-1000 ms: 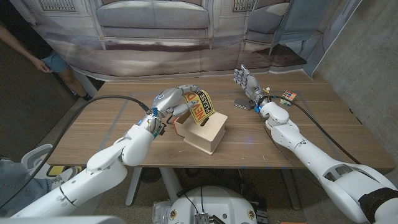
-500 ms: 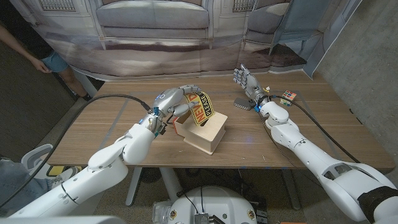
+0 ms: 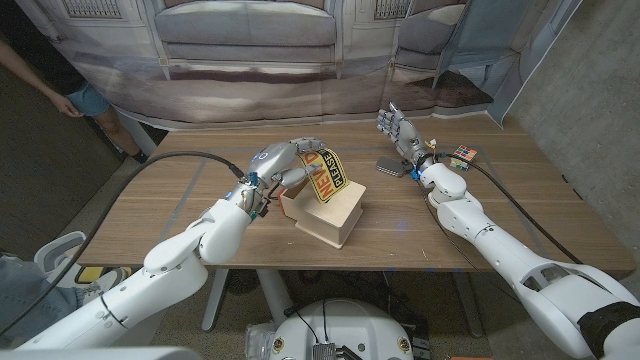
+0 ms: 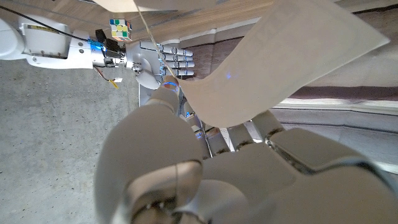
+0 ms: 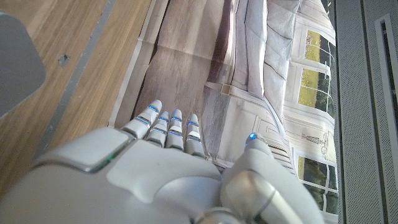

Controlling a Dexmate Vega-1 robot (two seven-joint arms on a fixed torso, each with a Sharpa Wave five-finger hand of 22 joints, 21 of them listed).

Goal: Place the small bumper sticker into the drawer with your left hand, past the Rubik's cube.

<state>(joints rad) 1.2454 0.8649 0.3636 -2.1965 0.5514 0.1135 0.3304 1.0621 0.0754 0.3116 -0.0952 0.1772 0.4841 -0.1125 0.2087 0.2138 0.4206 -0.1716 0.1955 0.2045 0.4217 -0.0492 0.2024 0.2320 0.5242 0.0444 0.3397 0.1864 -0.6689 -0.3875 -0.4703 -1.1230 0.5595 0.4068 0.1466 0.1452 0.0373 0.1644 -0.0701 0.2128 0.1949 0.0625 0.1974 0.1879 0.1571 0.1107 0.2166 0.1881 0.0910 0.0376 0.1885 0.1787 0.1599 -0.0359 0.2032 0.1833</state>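
Yellow bumper sticker (image 3: 324,174) pinched in our left robot hand (image 3: 290,162) hangs above the drawer (image 3: 327,212) for dropping in, while our right robot hand (image 3: 398,131) waits spread, empty.

We see the sticker (image 3: 324,173) in our left hand (image 3: 285,163): yellow face, black letters, orange-red markings; its back (image 4: 280,68) is plain off-white. Left hand is silver-grey and white. Box (image 3: 328,211) under the sticker: pale bare wood. Table (image 3: 170,215): mid-brown wood grain with darker lines. Right hand (image 3: 397,128) is silver-grey with small blue lights on the fingers (image 5: 163,122). Beside the right wrist, the cube (image 3: 463,154) shows mixed squares of red, white, green, yellow, blue. Dark grey flat pad (image 3: 389,166) near the right hand.
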